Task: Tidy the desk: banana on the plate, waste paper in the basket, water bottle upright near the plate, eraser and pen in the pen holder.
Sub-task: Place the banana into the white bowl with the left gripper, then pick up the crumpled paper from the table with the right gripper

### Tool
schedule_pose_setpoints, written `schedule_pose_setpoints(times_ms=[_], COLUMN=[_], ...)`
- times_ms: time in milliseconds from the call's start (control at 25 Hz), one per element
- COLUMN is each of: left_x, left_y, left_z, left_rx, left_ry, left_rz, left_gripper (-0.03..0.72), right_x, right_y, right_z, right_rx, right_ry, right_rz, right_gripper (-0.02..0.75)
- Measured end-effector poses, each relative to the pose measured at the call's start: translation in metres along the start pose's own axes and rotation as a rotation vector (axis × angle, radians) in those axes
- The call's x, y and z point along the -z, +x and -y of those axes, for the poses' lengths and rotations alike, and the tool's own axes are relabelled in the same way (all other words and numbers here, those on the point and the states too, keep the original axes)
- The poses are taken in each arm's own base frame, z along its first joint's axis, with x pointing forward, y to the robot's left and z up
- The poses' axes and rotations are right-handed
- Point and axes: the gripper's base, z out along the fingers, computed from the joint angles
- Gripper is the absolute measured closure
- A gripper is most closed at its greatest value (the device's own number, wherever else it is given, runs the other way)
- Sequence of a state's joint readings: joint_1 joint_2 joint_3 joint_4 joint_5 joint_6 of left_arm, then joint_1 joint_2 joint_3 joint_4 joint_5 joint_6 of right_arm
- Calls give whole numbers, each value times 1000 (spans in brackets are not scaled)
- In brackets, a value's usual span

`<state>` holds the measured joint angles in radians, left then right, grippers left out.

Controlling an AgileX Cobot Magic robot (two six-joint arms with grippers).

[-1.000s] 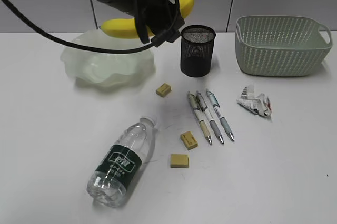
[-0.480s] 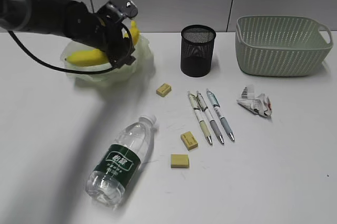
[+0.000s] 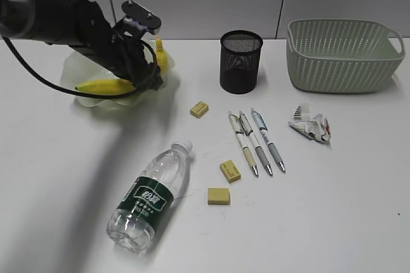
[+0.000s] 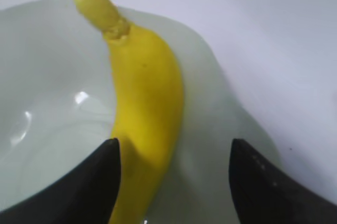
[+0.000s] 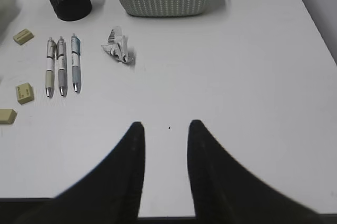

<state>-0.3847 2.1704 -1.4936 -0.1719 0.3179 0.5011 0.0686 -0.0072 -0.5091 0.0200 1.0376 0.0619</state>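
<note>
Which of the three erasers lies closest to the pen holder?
The eraser just left of the pen tops, between plate and pens. The other two sit lower, by the pen tips, farther from the pen holder.

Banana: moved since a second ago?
Yes. The banana went down and left, away from the pen holder, and now lies in the plate between the left gripper's open fingers.

The left claw hides much of the banana (and the plate).

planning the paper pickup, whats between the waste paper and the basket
Nothing: bare desk separates the waste paper from the basket, seen in exterior and right wrist views.
</note>
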Motion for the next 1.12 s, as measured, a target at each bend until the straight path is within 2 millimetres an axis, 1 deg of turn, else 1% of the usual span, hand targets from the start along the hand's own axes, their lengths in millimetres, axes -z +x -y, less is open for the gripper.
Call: schedule_pose_setpoints(times_ms=[80,160,280,400,440,520,560,640,720,760,840,880,960,1000,1080,1120], left_x=[4,13,36,71,82,112,128,160,194,213,254,271,311,324,361,373], left_y=[-1,-7,-20,-37,-41,-49,-50,-43,-27,-15,14,27,63,81,122,142], left_z=[0,0,-3,-5,-5,-5,-7,-8,-8,-6,8,15,33,41,57,63], left_rx=[15,21,21,49,68,120,144,180,208,219,238,250,277,296,313,334], left_ry=[10,10,-2,2,12,33,36,32,14,5,-5,-8,-26,-33,-89,-114], left_rz=[-3,10,56,113,127,166,182,206,227,238,270,286,337,338,380,365], left_gripper=[195,194,193,195,207,257,294,353,376,382,386,388,388,388,388,388], right_x=[0,0,0,0,0,0,0,0,0,0,0,0,0,0,0,0], right_y=[0,0,0,0,0,0,0,0,0,0,0,0,0,0,0,0], right_z=[0,0,0,0,0,0,0,0,0,0,0,0,0,0,0,0], right_rx=[0,0,0,0,0,0,0,0,0,0,0,0,0,0,0,0], right_ry=[0,0,0,0,0,0,0,0,0,0,0,0,0,0,0,0], right_rz=[0,0,0,0,0,0,0,0,0,0,0,0,0,0,0,0], right_gripper=[502,502,502,502,502,502,502,502,502,502,502,502,502,502,502,502])
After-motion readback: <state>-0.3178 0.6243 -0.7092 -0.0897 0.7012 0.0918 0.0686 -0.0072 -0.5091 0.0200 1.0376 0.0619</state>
